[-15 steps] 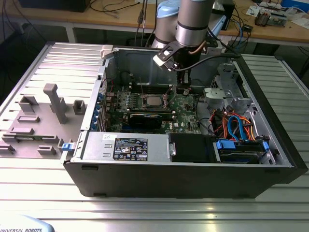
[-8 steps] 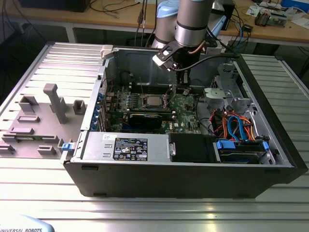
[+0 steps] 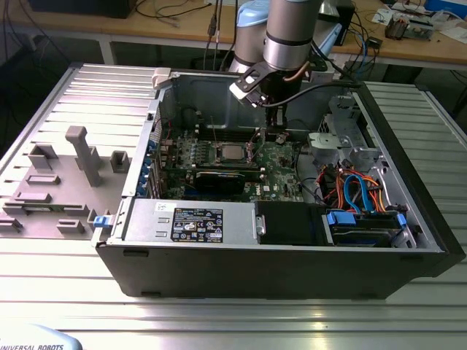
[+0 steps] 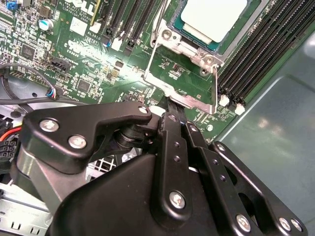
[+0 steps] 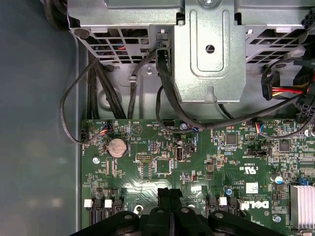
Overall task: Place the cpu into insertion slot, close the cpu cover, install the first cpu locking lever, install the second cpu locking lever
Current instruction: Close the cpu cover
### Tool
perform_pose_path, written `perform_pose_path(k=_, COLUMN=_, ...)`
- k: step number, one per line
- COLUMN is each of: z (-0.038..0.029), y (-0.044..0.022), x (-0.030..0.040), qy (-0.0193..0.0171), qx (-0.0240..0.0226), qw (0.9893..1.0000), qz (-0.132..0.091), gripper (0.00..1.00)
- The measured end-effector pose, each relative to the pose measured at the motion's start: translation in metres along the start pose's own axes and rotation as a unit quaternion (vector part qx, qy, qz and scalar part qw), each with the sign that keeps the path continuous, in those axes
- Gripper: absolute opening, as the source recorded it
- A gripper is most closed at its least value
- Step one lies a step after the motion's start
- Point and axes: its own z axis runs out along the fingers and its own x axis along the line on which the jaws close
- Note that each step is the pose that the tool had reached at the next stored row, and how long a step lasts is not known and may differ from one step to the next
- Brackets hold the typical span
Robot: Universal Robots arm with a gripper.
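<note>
The cpu (image 4: 214,14) lies flat in the insertion slot (image 4: 193,47), silver top up; in the exterior view the cpu (image 3: 232,152) sits mid-board inside the open computer case. The cpu cover (image 4: 212,88) is swung open away from the chip, and green board shows through its window. My gripper (image 4: 171,105) is shut, its two black fingers pressed together with nothing between them, tips right at the cover's free edge. In the first wrist view the gripper (image 5: 170,194) hangs just above the board. The arm reaches down into the case, gripper (image 3: 271,131) on the exterior view's right of the chip.
Long black memory slots (image 4: 256,49) flank the socket. A black graphics card (image 3: 219,179) lies in front of it. A metal drive cage (image 5: 209,49) with black cables stands beyond the board. Coloured cables (image 3: 350,189) and a power supply (image 3: 190,219) fill the case front.
</note>
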Motion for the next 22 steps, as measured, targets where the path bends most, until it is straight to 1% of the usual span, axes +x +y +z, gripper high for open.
perform_pose_path(k=6, z=0.0, y=-0.0014, x=0.0, qy=0.0, qx=0.0, qw=1.0, qz=0.0, gripper=0.11)
perform_pose_path(k=7, z=0.0, y=-0.0027, x=0.0, qy=0.0, qx=0.0, qw=1.0, qz=0.0, gripper=0.11)
perform_pose_path(k=11, z=-0.0001, y=-0.0044, x=0.0, qy=0.0, qx=0.0, qw=1.0, qz=0.0, gripper=0.11)
perform_pose_path(k=13, z=-0.0001, y=-0.0057, x=-0.0001, qy=0.0, qx=0.0, qw=1.0, qz=0.0, gripper=0.11)
perform_pose_path(k=16, z=-0.0002, y=-0.0098, x=0.0, qy=0.0, qx=0.0, qw=1.0, qz=0.0, gripper=0.11)
perform_pose_path(k=22, z=-0.0002, y=-0.01, x=-0.0001, qy=0.0, qx=0.0, qw=1.0, qz=0.0, gripper=0.11)
